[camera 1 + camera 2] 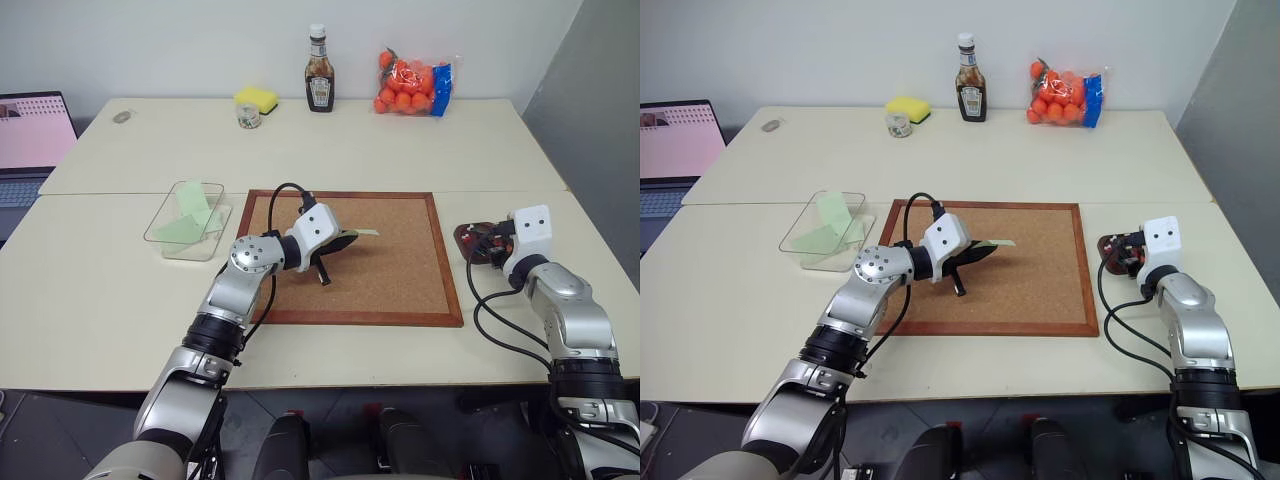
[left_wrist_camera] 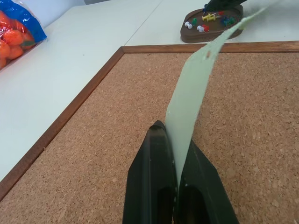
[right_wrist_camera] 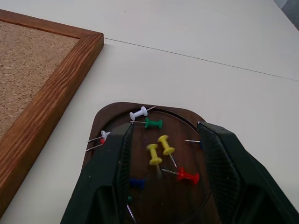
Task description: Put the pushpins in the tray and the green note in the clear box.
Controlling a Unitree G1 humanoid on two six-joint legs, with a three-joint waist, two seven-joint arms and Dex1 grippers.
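Pale green square paper note [image 2: 191,93] sits pinched in the left gripper [image 1: 340,242] above the corkboard [image 1: 400,270]; the right gripper [image 3: 163,154] is partly open over the reddish-brown tray [image 3: 112,116] holding coloured plastic pushpins [image 3: 161,149].

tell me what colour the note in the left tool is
Pale green note, clearest in the left wrist view.

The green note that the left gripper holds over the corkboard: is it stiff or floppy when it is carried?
Probably floppy and very light. The green note is thin paper, clamped at one edge by the left gripper, and its free end curves. It may flutter or fold on the way to the clear box, and it could tear near its pin hole.
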